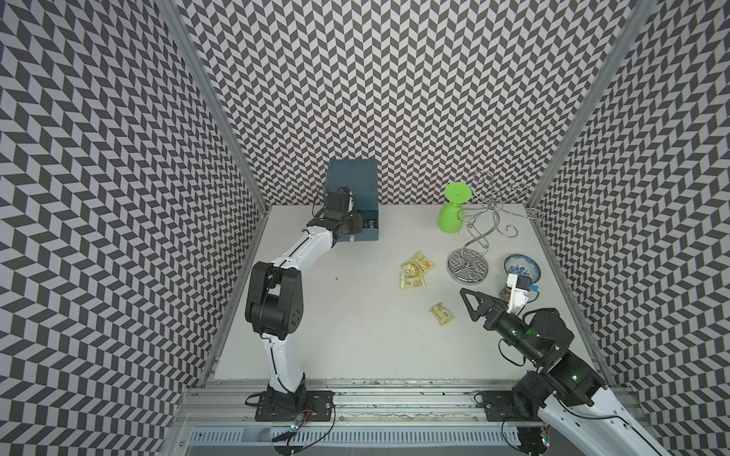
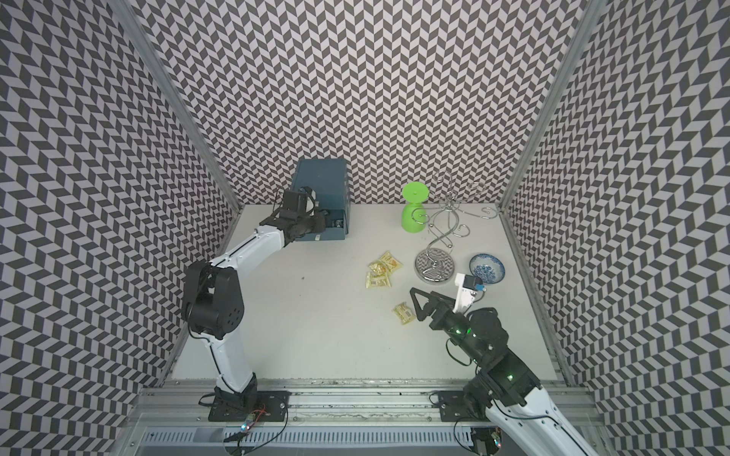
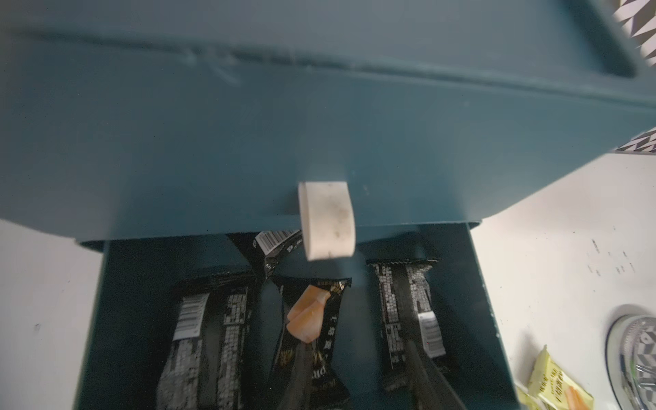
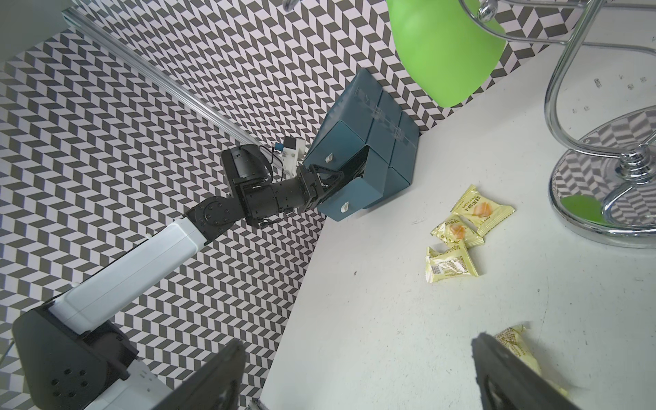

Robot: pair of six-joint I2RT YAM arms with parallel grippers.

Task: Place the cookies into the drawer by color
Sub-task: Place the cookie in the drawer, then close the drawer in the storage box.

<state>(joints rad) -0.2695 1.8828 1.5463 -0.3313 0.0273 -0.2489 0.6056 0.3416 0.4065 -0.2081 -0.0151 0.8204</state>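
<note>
The teal drawer chest (image 1: pixel 355 185) (image 2: pixel 322 181) stands at the back left with its bottom drawer (image 3: pixel 479 284) pulled out. Several black cookies (image 3: pixel 202 337) lie in that drawer. My left gripper (image 3: pixel 357 343) (image 1: pixel 365 225) reaches into it, open, with drawer floor and part of a black packet showing between its fingers and one finger beside a black packet (image 3: pixel 312 340). Three pale yellow cookies (image 1: pixel 416 270) (image 4: pixel 458 234) lie clustered mid-table, and a single one (image 1: pixel 441 314) (image 4: pixel 514 340) sits nearer the front. My right gripper (image 1: pixel 468 306) (image 4: pixel 358 340) hovers open just right of that single packet, holding nothing.
An upturned green cup (image 1: pixel 452 213) stands at the back right. Beside it is a chrome wire rack on a round base (image 1: pixel 470 268), and a blue patterned bowl (image 1: pixel 523 266) sits to the right. Patterned walls enclose the white table on three sides.
</note>
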